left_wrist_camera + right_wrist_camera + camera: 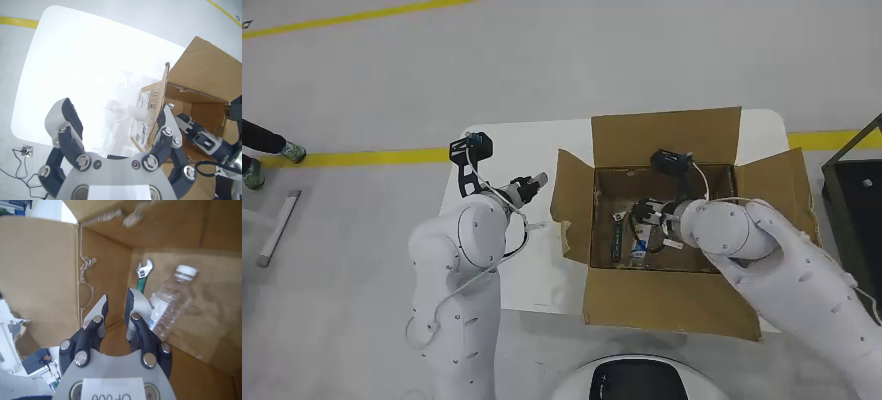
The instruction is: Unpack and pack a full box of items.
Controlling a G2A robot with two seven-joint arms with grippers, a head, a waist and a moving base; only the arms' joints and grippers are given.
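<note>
— What is counted nearest the robot?
— Two grippers. The left gripper is held above the white table, just beside the cardboard box, with its fingers spread wide and nothing between them. The right gripper is lowered inside the box. A narrow gap is left between its fingers, and nothing is pinched.
— And inside the box?
— Two things are counted. One clear bottle with a white cap is lying just beside the right gripper. Beyond it, one green-handled wrench is lying by the box wall. Four flaps are folded open.
— What is added by each view?
— Two printed labels on the box's outer side are seen from the left wrist. From above, only the bottle's cap end is hidden by the right gripper. Whether the bottle is touched cannot be told.
</note>
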